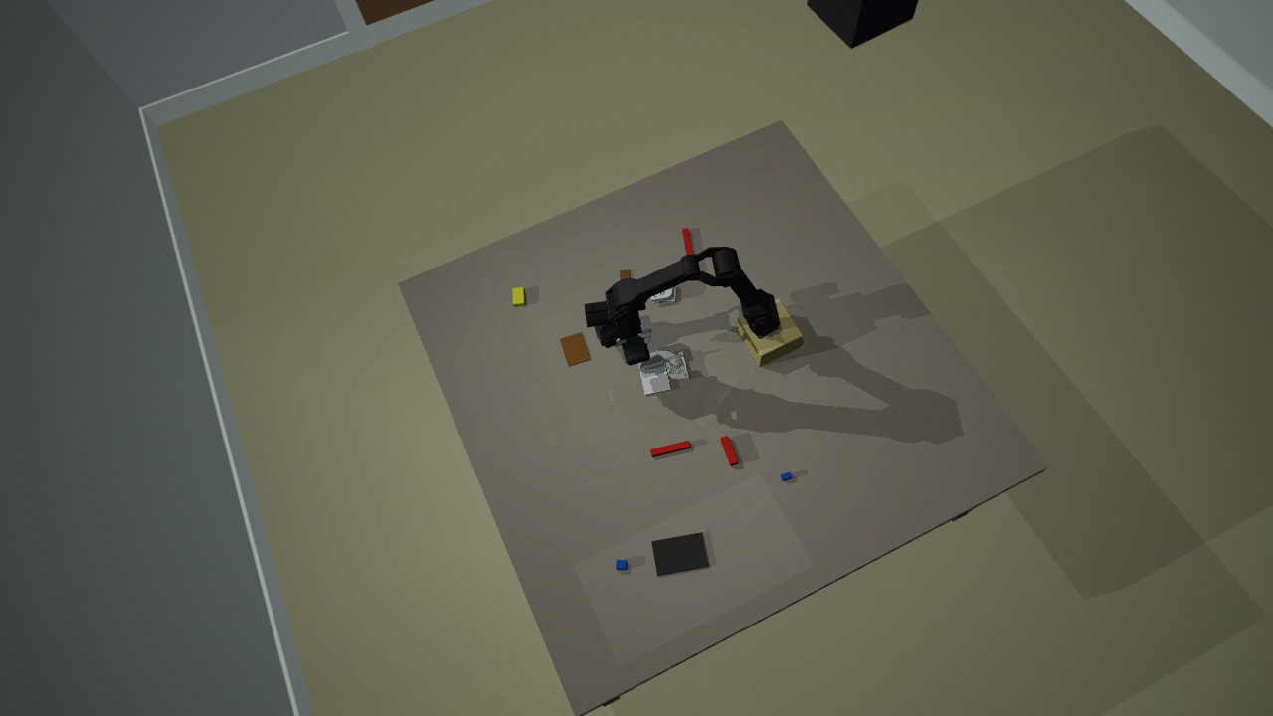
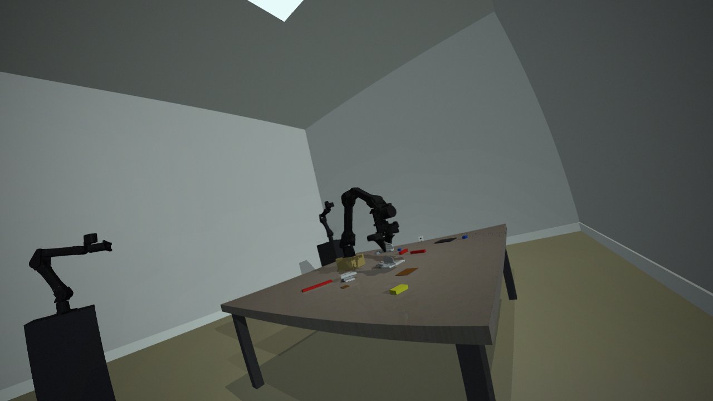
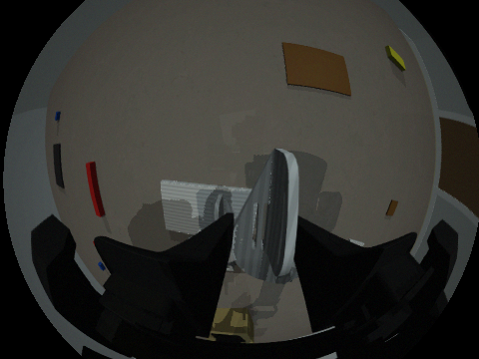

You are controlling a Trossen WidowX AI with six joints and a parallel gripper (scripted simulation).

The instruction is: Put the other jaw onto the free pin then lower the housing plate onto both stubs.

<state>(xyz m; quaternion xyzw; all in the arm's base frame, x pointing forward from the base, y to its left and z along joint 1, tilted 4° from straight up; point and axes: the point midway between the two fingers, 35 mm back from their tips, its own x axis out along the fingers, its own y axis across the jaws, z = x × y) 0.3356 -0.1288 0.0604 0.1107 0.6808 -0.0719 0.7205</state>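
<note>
My gripper (image 3: 261,219) (image 2: 384,248) is shut on a pale grey curved jaw (image 3: 288,214) (image 2: 389,246), held upright above the table. In the wrist view the base (image 3: 180,199) (image 1: 655,383), with its white ribbed plate, lies below and left of the held jaw. The other jaw (image 3: 224,205) (image 2: 388,259) stands on that base, partly behind my left finger. The pins and gear teeth are too small or hidden to tell. A separate white part (image 1: 665,294) (image 2: 348,275), apparently the housing plate, lies on the table apart from the base.
A brown panel (image 1: 575,349) (image 3: 316,70) and a yellow block (image 1: 518,296) (image 3: 395,58) lie beyond the base. Red bars (image 1: 670,448) (image 1: 729,450), a black slab (image 1: 679,554) and small blue blocks (image 1: 621,564) (image 1: 786,476) lie to one side. The arm stands on a beige block (image 1: 783,345).
</note>
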